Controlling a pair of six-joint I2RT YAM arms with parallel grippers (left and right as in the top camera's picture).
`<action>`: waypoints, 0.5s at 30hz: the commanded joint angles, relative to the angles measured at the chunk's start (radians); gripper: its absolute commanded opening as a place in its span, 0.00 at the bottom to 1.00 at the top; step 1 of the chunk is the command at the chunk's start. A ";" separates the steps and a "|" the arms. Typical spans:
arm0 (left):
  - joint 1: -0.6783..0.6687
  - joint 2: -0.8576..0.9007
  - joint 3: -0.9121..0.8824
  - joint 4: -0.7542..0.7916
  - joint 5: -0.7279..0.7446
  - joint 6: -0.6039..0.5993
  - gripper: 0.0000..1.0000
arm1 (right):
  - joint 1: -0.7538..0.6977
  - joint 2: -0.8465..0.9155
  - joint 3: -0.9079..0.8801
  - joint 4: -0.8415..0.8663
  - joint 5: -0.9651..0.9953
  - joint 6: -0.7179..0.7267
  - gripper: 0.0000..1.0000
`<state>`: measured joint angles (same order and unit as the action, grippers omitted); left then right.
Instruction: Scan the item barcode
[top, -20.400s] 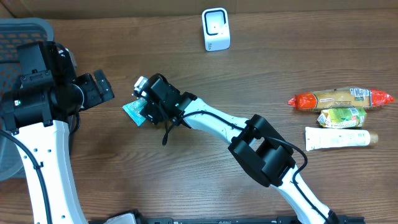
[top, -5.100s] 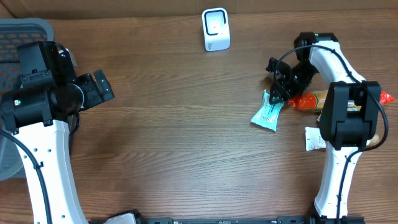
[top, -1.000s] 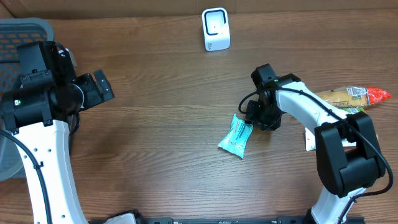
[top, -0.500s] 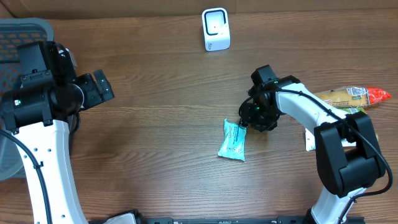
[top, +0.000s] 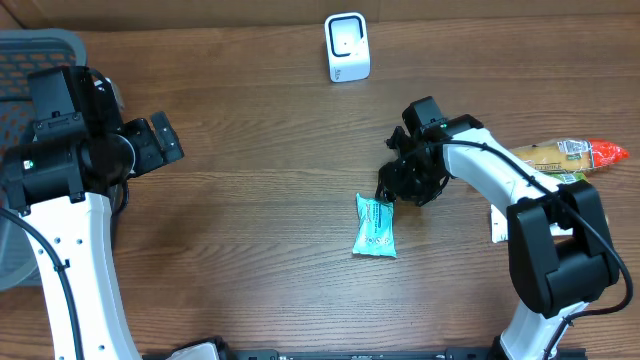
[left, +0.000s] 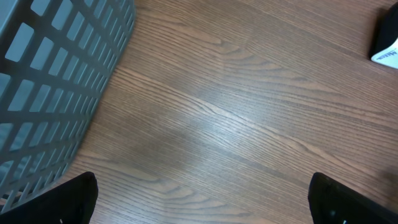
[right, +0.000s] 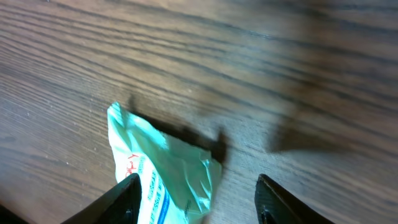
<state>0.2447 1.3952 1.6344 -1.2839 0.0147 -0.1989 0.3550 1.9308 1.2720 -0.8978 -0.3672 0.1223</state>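
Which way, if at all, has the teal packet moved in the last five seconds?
Yes. In the overhead view the teal packet has moved left and toward the near edge, now almost straight below the white scanner.

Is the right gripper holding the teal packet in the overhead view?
No, the teal packet lies flat on the wooden table beside the right gripper, not pinched or lifted.

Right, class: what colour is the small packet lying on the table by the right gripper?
The packet is light teal; the overhead view shows it best.
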 joint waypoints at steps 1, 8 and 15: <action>0.004 0.005 0.017 0.002 0.004 0.019 1.00 | 0.018 -0.005 -0.053 0.024 -0.021 -0.018 0.55; 0.004 0.005 0.017 0.002 0.004 0.019 1.00 | 0.026 -0.005 -0.104 0.092 -0.035 -0.015 0.34; 0.003 0.005 0.017 0.002 0.004 0.019 1.00 | 0.026 -0.006 -0.108 0.128 -0.026 -0.015 0.04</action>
<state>0.2447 1.3952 1.6344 -1.2839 0.0147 -0.1989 0.3748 1.9278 1.1774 -0.7776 -0.4343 0.1093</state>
